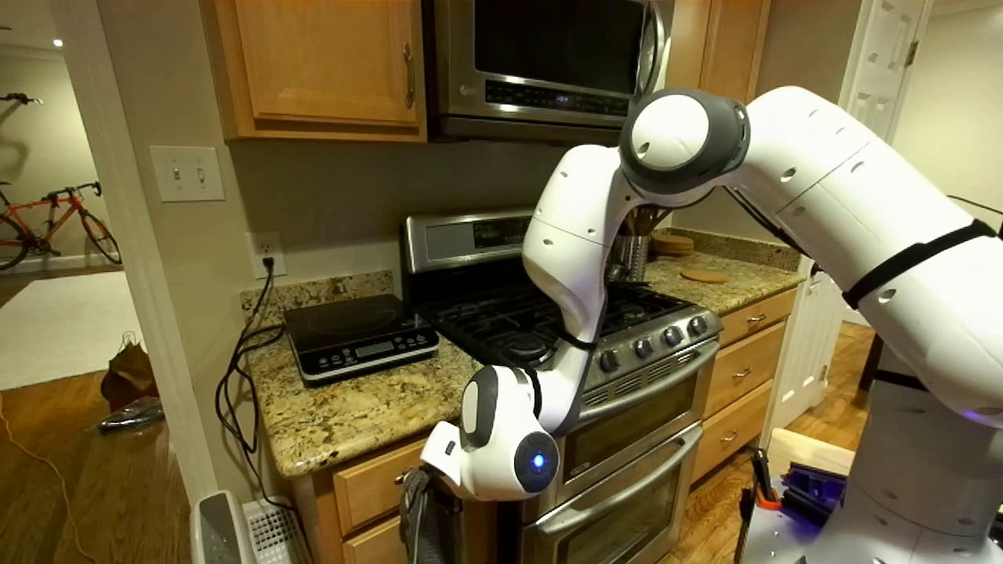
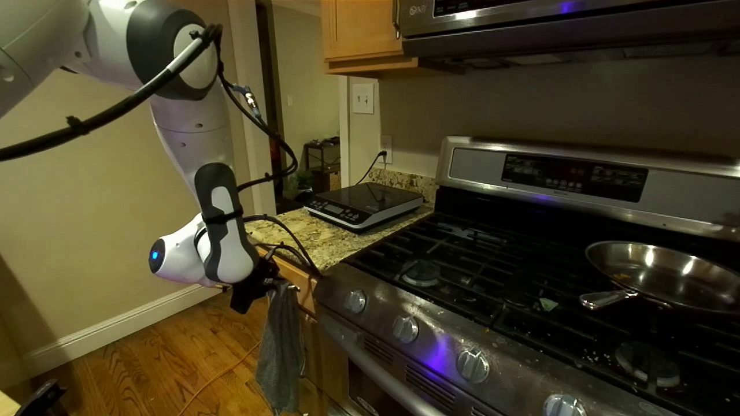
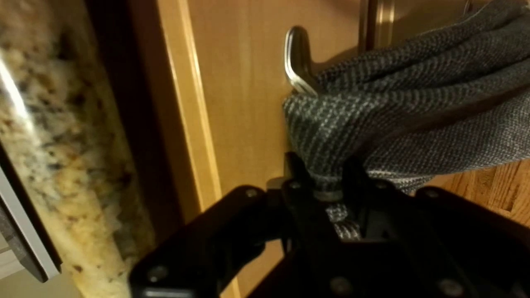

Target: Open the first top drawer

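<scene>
Currently, gripper (image 3: 324, 163) clamps grey towel (image 3: 401, 111) draped over metal handle (image 3: 297, 58), lower centre of the wrist frame, honey-coloured top drawer (image 3: 244, 103) front behind it, mid-frame, granite counter (image 3: 70, 165) edge along the left.

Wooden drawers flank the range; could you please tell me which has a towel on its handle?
The top drawer under the counter with the portable cooktop: a grey towel drapes its handle, while the three drawers beyond the range show bare handles.
</scene>
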